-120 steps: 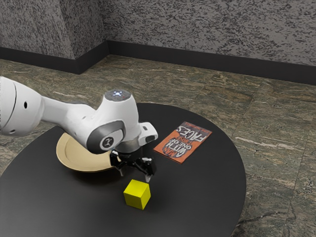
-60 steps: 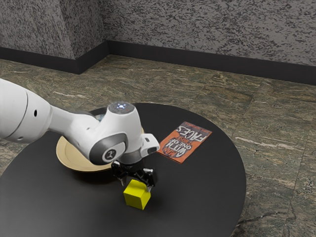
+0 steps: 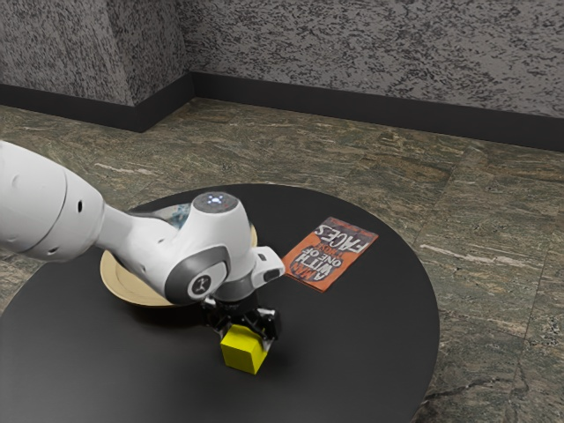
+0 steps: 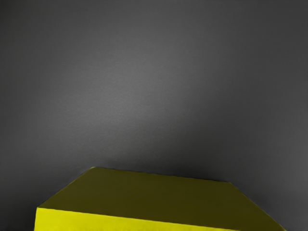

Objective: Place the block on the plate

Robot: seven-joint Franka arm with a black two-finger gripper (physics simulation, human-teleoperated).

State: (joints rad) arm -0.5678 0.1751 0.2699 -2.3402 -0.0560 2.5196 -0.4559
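Well, going from the exterior view's left to its right, we begin with the plate [image 3: 132, 286], a wide, pale tan dish beside the jaws, on the side our arm [image 3: 53, 207] comes in from. Its raised rim runs partly behind the arm, and at its far side we make out a bluish patch [image 3: 179, 214]; we cannot tell whether that lies in the plate or beyond it.

Next come our jaws, standing apart, low over the yellow block [image 3: 243, 350]. The block sits on the bench [image 3: 370, 352], under and between them, outside the plate. In the wrist view its edges run slightly aslant, so we judge a small turn to square up would give flatter contact. We would settle a little lower, keep the block centred, then close evenly; a high or skewed bite could pivot it or let it slip out.

Once it is gripped, we should lift straight up, well over the rim, before crossing, and set it down gently near the plate's middle, since the sloping side might tip it.

Past the jaws, toward the exterior view's right, lies a book [image 3: 330, 256], out of our way.
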